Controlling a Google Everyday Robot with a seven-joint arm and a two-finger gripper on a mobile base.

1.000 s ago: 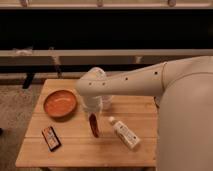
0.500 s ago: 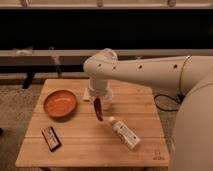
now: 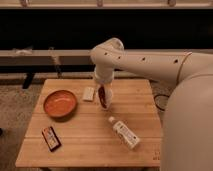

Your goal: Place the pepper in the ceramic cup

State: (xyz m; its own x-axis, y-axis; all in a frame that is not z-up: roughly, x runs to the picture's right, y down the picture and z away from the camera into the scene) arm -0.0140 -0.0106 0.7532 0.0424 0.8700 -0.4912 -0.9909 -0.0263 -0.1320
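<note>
My gripper (image 3: 102,89) hangs from the white arm over the back middle of the wooden table (image 3: 90,140). It is shut on the pepper (image 3: 102,98), a slender dark red piece that hangs downward from the fingers. The ceramic cup (image 3: 109,98), small and white, stands right beside and behind the pepper, partly hidden by it and the gripper. The pepper's lower end overlaps the cup; I cannot tell whether it is inside the cup or in front of it.
An orange bowl (image 3: 60,103) sits at the left. A small pale object (image 3: 89,93) lies between the bowl and the gripper. A white labelled bottle (image 3: 125,133) lies on its side front right. A dark packet with orange print (image 3: 51,138) lies front left.
The gripper has lifted the pepper off the table and carried it back and slightly right, to the white cup. The other objects have not moved.
</note>
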